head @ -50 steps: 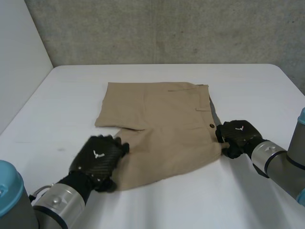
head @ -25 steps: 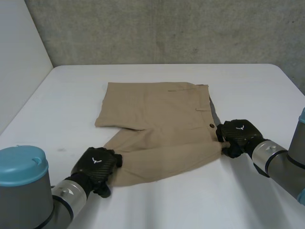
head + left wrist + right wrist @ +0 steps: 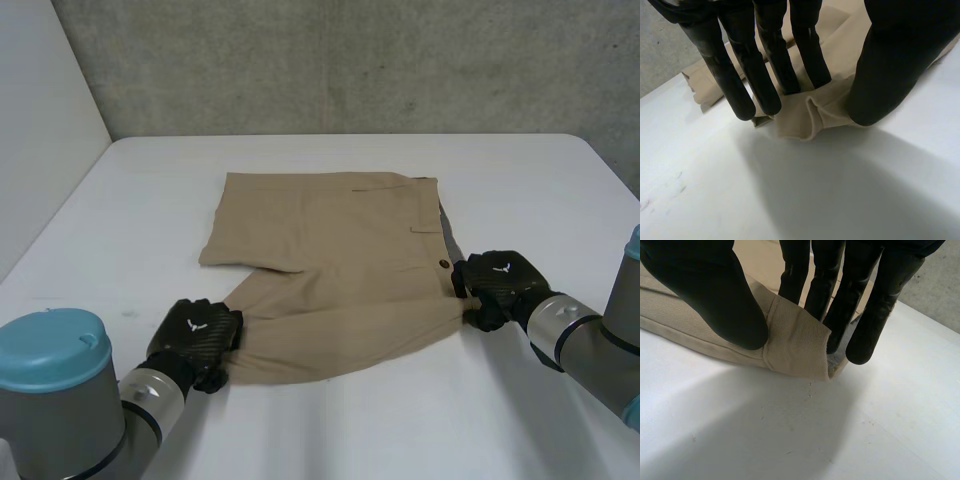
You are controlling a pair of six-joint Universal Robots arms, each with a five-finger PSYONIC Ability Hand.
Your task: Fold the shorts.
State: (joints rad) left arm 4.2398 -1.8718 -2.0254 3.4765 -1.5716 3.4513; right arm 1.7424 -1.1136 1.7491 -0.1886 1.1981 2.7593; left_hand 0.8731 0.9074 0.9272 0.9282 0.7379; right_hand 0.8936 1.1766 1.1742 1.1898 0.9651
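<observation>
Bare worktop open near me between my arms, more bare worktop beyond the shorts up to the concrete wall, white side panel bounding my left, shorts spanning between my left hand and right hand

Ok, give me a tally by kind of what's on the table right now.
Shorts: 1, tan
Hands: 2, left hand and right hand, each pinching the shorts
Total: 3
</observation>
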